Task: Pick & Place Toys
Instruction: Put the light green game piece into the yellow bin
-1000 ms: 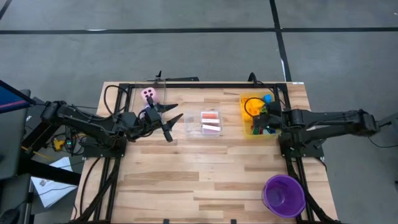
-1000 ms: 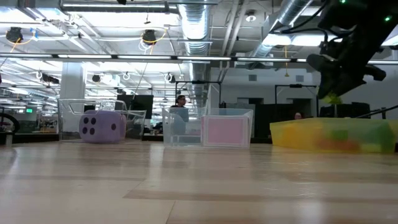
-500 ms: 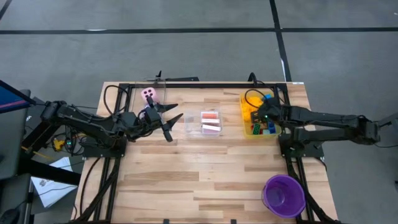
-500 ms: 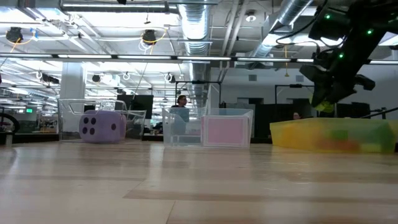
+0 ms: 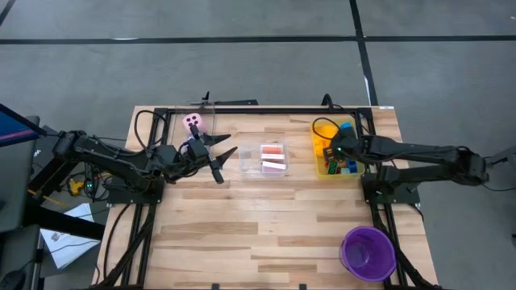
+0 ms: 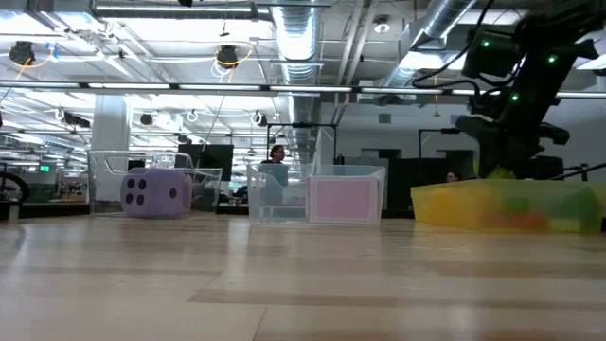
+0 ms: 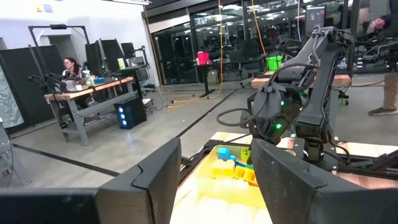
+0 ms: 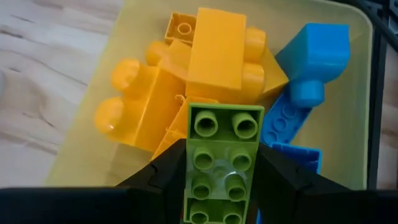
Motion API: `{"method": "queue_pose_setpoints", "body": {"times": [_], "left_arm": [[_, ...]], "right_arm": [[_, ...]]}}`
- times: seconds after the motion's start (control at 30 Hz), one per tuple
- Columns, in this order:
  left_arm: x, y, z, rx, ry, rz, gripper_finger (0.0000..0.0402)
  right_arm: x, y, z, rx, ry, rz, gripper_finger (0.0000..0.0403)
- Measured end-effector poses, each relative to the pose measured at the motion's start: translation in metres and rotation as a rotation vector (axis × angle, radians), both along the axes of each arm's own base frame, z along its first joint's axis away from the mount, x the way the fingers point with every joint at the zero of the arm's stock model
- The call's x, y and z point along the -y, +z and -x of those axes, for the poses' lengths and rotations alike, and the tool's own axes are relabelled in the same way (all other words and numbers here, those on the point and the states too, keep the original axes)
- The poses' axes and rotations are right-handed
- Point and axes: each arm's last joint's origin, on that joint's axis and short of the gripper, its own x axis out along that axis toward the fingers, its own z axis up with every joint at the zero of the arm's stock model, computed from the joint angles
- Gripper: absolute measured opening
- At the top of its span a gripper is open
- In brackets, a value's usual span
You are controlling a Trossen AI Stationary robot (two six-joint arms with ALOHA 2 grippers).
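1. I see a pale wooden table (image 5: 266, 217) under an open workshop ceiling.
2. My right gripper (image 8: 222, 163) has dropped lower, clamped on a studded green brick (image 8: 220, 163), yellow bricks (image 8: 186, 81) just beyond in the see-through yellow bin (image 5: 321, 158).
3. My left gripper (image 5: 216, 155) stays parted, empty.

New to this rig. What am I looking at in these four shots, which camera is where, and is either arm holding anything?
Two dark robot arms work at a wooden table. One camera looks straight down, one sits at tabletop height, and one rides on each wrist. The left gripper hovers open and empty beside a clear bin of pink-backed cards; a purple die sits near it. The right gripper is over the yellow bin of bricks, shut on a green brick, as the right wrist camera shows. A purple cup stands at the table's near right corner.
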Motion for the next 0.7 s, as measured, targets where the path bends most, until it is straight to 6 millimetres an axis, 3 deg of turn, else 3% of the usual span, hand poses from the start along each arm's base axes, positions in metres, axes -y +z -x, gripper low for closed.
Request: {"method": "queue_pose_setpoints", "body": {"times": [0.43, 0.7], "left_arm": [[0.0000, -0.0003, 0.0000, -0.004, 0.000, -0.001, 0.0191], [0.0000, -0.0003, 0.0000, -0.004, 0.000, -0.001, 0.0191]], "right_arm": [[0.0004, -0.0021, -0.0013, -0.015, 0.002, -0.007, 0.0147], [0.0010, -0.0016, -0.0010, -0.013, -0.028, 0.020, 0.0198]]}}
